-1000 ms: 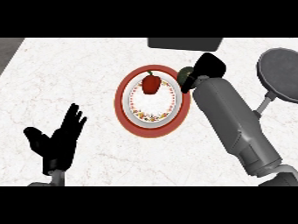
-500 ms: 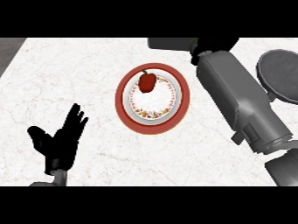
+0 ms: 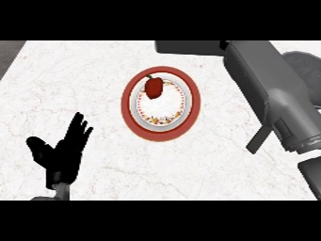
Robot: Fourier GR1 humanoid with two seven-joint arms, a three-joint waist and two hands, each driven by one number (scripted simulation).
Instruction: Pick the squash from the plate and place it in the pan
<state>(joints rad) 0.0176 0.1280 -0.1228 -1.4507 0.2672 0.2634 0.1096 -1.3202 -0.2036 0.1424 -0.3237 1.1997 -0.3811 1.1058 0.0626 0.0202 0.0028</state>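
The squash, a small red vegetable with a green stem, lies on the upper part of a white plate with a red rim. The dark grey pan sits at the right edge, largely covered by my right forearm. That forearm runs from the lower right up to the top edge, and its hand lies beyond the edge, out of sight. My left hand rests open at the lower left, fingers up, well apart from the plate.
A dark grey flat object lies along the counter's far edge, above the plate. The white marble counter ends at a darker strip on the far left.
My right forearm has swung right and further back, away from the plate's rim, and its hand has left the view at the top. The squash has not moved on the plate.
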